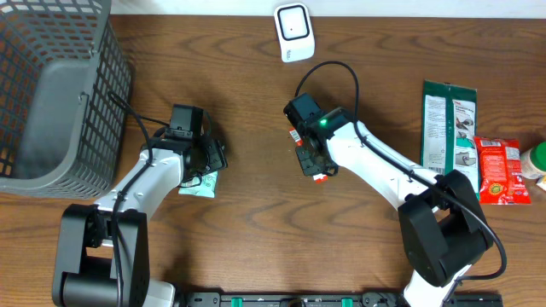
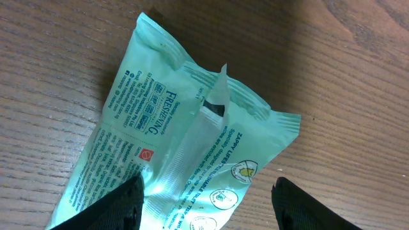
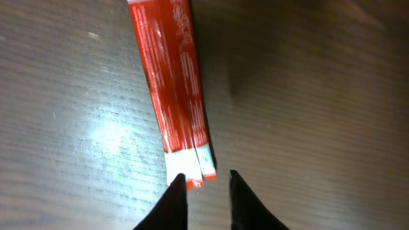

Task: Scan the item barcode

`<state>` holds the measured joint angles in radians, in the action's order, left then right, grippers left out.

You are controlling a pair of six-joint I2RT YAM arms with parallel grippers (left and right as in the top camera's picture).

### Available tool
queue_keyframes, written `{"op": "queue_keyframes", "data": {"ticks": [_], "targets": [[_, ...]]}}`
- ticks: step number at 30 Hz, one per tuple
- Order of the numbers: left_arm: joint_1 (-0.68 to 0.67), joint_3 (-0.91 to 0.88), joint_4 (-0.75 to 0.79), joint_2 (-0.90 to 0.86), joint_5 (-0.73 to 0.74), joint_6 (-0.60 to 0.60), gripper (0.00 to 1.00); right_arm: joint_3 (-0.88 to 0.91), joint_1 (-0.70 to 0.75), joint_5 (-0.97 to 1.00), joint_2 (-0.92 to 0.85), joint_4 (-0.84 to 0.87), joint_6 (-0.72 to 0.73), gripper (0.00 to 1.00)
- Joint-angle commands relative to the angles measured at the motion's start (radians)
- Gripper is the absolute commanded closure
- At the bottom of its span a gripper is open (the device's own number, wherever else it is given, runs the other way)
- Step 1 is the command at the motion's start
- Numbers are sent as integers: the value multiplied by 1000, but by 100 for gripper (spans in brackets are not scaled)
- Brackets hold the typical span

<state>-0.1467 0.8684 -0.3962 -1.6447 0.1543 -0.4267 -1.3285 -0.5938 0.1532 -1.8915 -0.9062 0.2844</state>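
While left gripper (image 2: pixel 209 186) gapes over green packet (image 2: pixel 160 108), right gripper (image 3: pixel 205 179) — jaws narrow — hovers over red sachet (image 3: pixel 169 83), not holding it

Basket (image 1: pixel 51 102) left; pouch (image 1: pixel 200 184) right of it; scanner (image 1: pixel 293 32) rear centre; packets (image 1: pixel 450 124) right.

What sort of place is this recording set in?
Probably a mock shop checkout on a wooden table: a white barcode scanner, a grey mesh shopping basket, and packaged goods such as a tall green packet and a red packet.
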Motion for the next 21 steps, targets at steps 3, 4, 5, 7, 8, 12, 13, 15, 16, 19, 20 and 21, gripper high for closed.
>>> {"op": "queue_keyframes", "data": {"ticks": [3,4,5,7,8,12,13,15,16,19,20,21], "targets": [[11,-13,-21,-21,-15,-3,34,72,10,-6,-8,97,-23,73],[11,-10,-21,-19,10,18,34,79,10,-6,-8,106,-23,72],[11,-9,-21,-15,19,32,34,83,10,-9,-8,111,-23,70],[11,-8,-21,-2,18,33,34,84,10,-9,-9,117,-19,70],[11,-8,-21,1,18,33,34,84,10,-9,-8,121,-19,71],[11,-8,-26,3,18,33,33,106,10,-9,-9,163,-14,75],[11,-8,-27,3,18,33,33,114,10,-9,-9,177,-10,76],[11,-8,-28,3,18,33,33,137,10,-9,-9,211,-8,78],[11,-8,-28,3,18,33,33,155,10,-9,-9,238,-8,77],[11,-8,-28,3,18,33,33,197,10,-18,-9,307,-8,71],[11,-8,-28,3,18,33,32,212,10,-33,-9,332,-8,71],[11,-8,-29,3,18,33,32,223,10,-51,-9,351,-8,73]]}}
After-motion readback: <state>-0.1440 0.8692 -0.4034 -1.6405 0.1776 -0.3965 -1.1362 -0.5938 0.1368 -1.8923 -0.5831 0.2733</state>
